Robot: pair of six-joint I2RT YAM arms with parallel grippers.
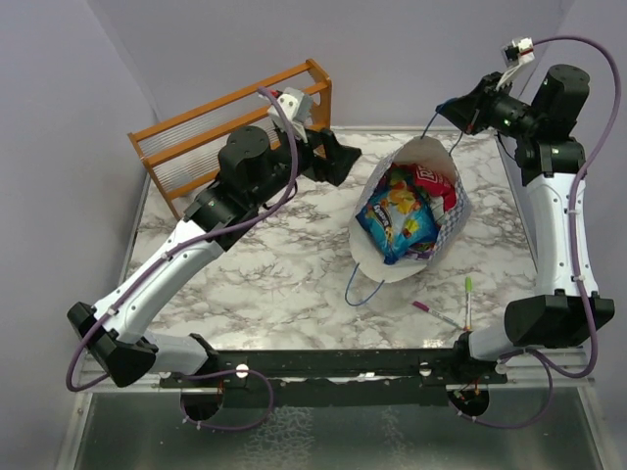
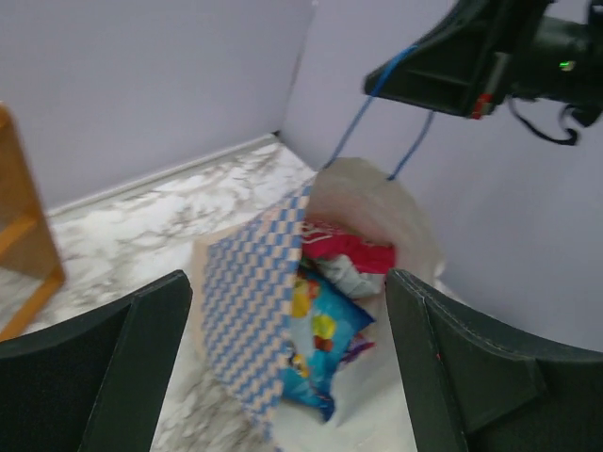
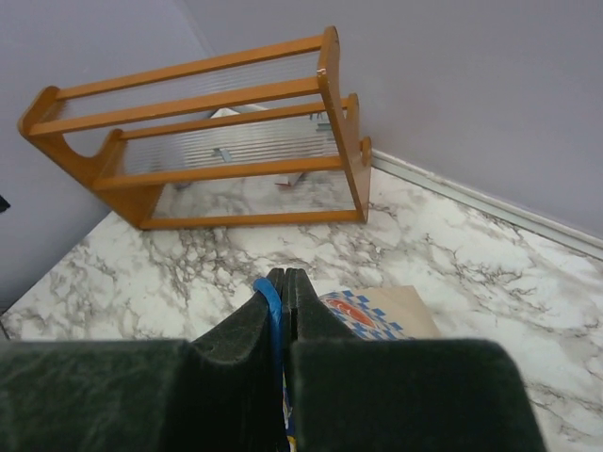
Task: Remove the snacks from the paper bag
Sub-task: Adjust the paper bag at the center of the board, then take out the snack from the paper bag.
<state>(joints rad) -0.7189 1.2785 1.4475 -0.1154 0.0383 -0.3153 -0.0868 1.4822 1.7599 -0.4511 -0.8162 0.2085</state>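
Note:
The cream paper bag (image 1: 446, 230) with a blue checked band lies tilted on the marble, mouth held up. Inside lie the snacks: a blue packet (image 1: 397, 223) and a red one (image 1: 431, 181); they also show in the left wrist view, blue (image 2: 325, 334) and red (image 2: 353, 254). My right gripper (image 1: 443, 108) is shut on the bag's blue cord handle (image 3: 271, 311) and holds it up at the back. My left gripper (image 1: 348, 162) is open and empty, just left of the bag's mouth, with its fingers (image 2: 141, 358) either side of the bag's opening (image 2: 367, 202) in its own view.
A wooden rack (image 1: 235, 127) stands at the back left, behind the left arm. A green marker pen (image 1: 468, 299) and a pink marker pen (image 1: 431, 310) lie near the front right. The bag's second blue handle (image 1: 364, 289) trails on the marble.

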